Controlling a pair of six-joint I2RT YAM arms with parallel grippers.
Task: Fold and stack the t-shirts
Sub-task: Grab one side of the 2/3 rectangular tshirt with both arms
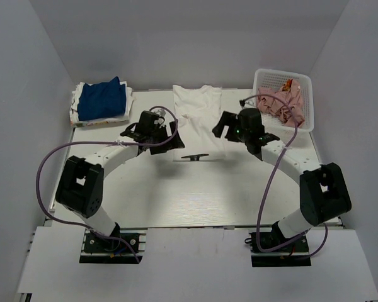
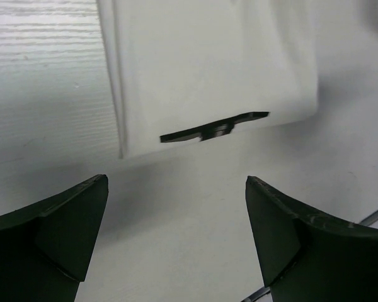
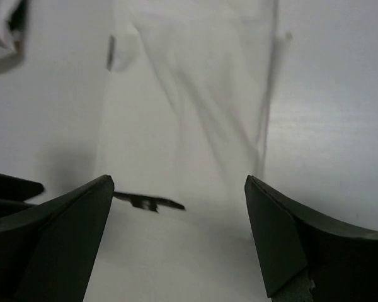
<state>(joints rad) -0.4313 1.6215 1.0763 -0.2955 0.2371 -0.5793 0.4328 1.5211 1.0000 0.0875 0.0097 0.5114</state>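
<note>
White shirt [image 1: 197,108] flat on the desk [image 1: 176,195], far middle, collar away, near hem just ahead of both arms; left fingers [image 2: 57,233] released, grasping nothing, low near the hem's left corner; right fingers [image 3: 302,245] likewise parted and empty, facing the hem from the right; blue shirt [image 1: 103,99] atop a folded pile [image 1: 82,116] at far left; basket [image 1: 283,73] at far right. Probably soft, light and limp; likely to sag, crease and slide on the smooth desk; best pinched at both hem corners at once, then lifted evenly to keep the fold square.
</note>
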